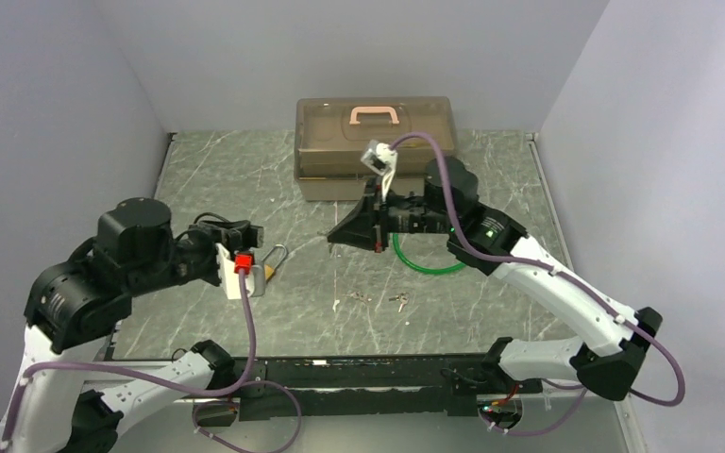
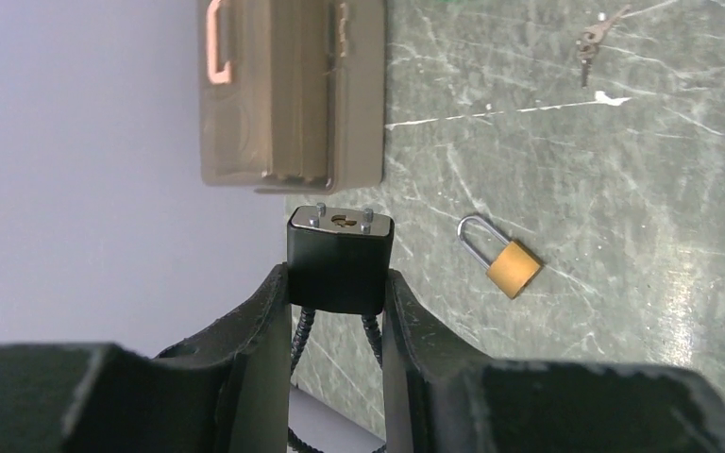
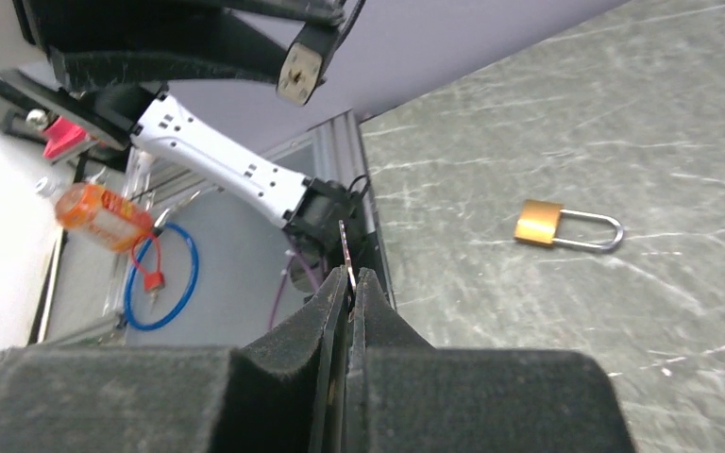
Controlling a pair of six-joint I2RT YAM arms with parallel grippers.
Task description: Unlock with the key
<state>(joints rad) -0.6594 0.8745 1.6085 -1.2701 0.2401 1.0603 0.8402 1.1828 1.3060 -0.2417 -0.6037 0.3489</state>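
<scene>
My left gripper [image 2: 338, 283] is shut on a black padlock [image 2: 340, 255] with a black cable shackle, held above the table with its keyhole face pointing away from the wrist. In the top view this gripper [image 1: 250, 236] is at the left. My right gripper [image 3: 349, 278] is shut on a thin metal key [image 3: 345, 247] whose blade sticks out past the fingertips. In the top view the right gripper [image 1: 335, 238] points left toward the left gripper, with a gap between them. The black padlock also shows in the right wrist view [image 3: 299, 71], above and ahead of the key.
A small brass padlock [image 1: 269, 270] lies on the marbled table between the grippers; it also shows in the left wrist view [image 2: 513, 267] and the right wrist view [image 3: 540, 224]. Loose keys [image 1: 378, 300] lie nearer the front. A green cable ring [image 1: 427, 262] and a brown toolbox [image 1: 375, 142] are behind.
</scene>
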